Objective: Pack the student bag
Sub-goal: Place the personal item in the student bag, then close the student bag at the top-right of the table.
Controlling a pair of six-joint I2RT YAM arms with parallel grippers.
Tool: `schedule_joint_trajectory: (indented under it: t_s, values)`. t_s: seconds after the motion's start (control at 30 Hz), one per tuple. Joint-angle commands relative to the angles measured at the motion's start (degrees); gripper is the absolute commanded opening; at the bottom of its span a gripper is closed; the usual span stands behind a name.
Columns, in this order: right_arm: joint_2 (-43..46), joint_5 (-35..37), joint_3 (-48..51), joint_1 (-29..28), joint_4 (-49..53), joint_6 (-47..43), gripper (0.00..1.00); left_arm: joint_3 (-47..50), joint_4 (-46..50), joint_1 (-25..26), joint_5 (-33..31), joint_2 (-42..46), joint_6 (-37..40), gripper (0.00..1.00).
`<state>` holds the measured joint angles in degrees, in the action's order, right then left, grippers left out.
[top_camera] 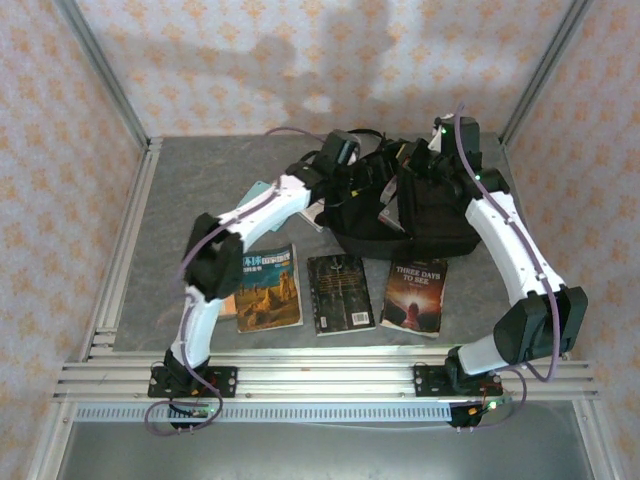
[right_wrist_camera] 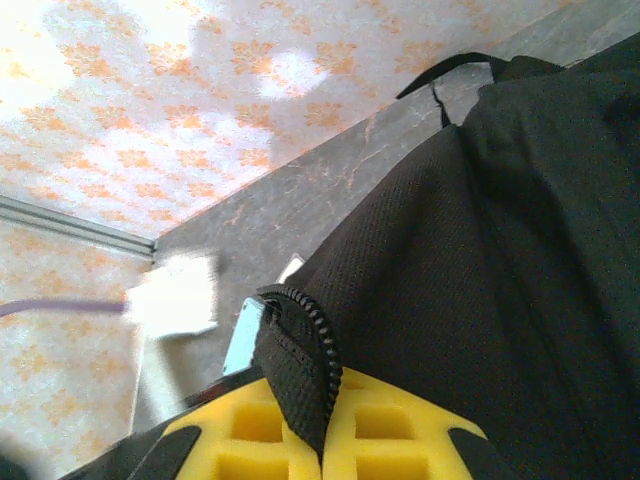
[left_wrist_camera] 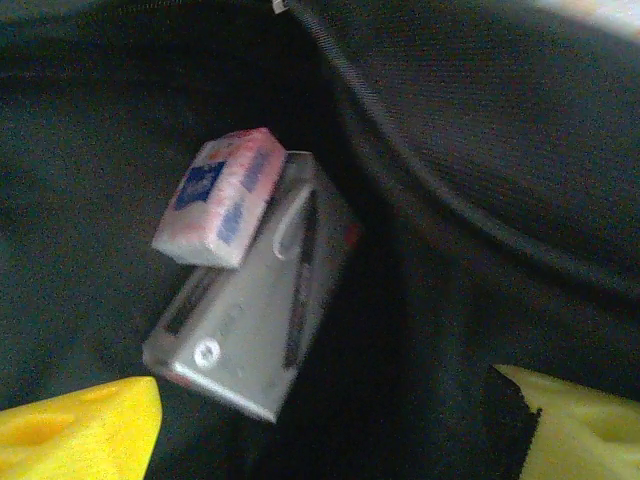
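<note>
The student bag [top_camera: 430,215], a black fabric backpack, lies at the back right of the table. My left gripper [top_camera: 345,150] hangs over its opening. In the left wrist view its yellow fingertips [left_wrist_camera: 80,430] stand wide apart and open, with nothing between them, looking down into the bag's dark inside [left_wrist_camera: 480,150]. A grey box [left_wrist_camera: 250,320] lies there with a small pink-and-white box [left_wrist_camera: 220,200] on top of it. My right gripper [right_wrist_camera: 322,440] is shut on the bag's zip edge [right_wrist_camera: 300,370] and holds it up beside the black fabric [right_wrist_camera: 520,250].
Three books lie in a row in front of the bag: a desert-cover one [top_camera: 268,288], a dark one [top_camera: 340,292] and a red-black one [top_camera: 415,296]. A pale blue flat item [top_camera: 258,190] sits under the left arm. Aluminium rails [top_camera: 320,380] run along the near edge, and patterned walls close in the table.
</note>
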<state>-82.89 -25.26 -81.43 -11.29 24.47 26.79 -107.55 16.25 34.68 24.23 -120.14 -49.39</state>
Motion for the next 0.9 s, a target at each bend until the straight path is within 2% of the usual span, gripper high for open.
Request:
schedule_joint_trajectory:
  t_s: [0.0, 0.07, 0.17, 0.27, 0.4, 0.63, 0.77, 0.87]
  values:
    - [2.21, 4.59, 1.67, 0.80, -0.89, -2.05, 0.00, 11.20, -7.06, -1.81, -1.02, 11.68, -0.02, 0.84]
    - [1.62, 5.51, 1.94, 0.81, -1.20, -2.67, 0.00, 16.09, -5.80, -1.97, -1.56, 16.33, 0.85, 0.84]
    - [-0.29, 7.09, 0.92, 0.82, 0.48, -3.71, 0.00, 20.69, 1.06, -2.10, -4.98, 22.41, 3.86, 0.83]
    - [-2.86, 9.04, -0.60, 0.27, 3.61, -4.44, 0.00, 25.12, 12.52, -2.67, -13.58, 30.39, 7.52, 0.83]
    - [-4.85, 13.66, -1.57, -2.48, 5.80, -7.28, 0.00, 33.02, 20.78, -4.02, -23.58, 41.73, 7.92, 0.85]
    - [-9.86, 22.16, -4.84, -7.02, 11.05, -11.86, 0.00, 46.19, 30.72, -10.40, -26.35, 55.20, 6.54, 0.85]
    - [-12.82, 32.73, -8.42, -8.56, 15.98, -14.21, 0.01, 48.22, 35.63, -11.94, -30.29, 57.94, 6.81, 0.85]
    - [-13.61, 35.71, -10.06, -9.01, 17.17, -14.82, 0.02, 50.14, 35.22, -13.13, -30.67, 58.91, 6.59, 0.86]
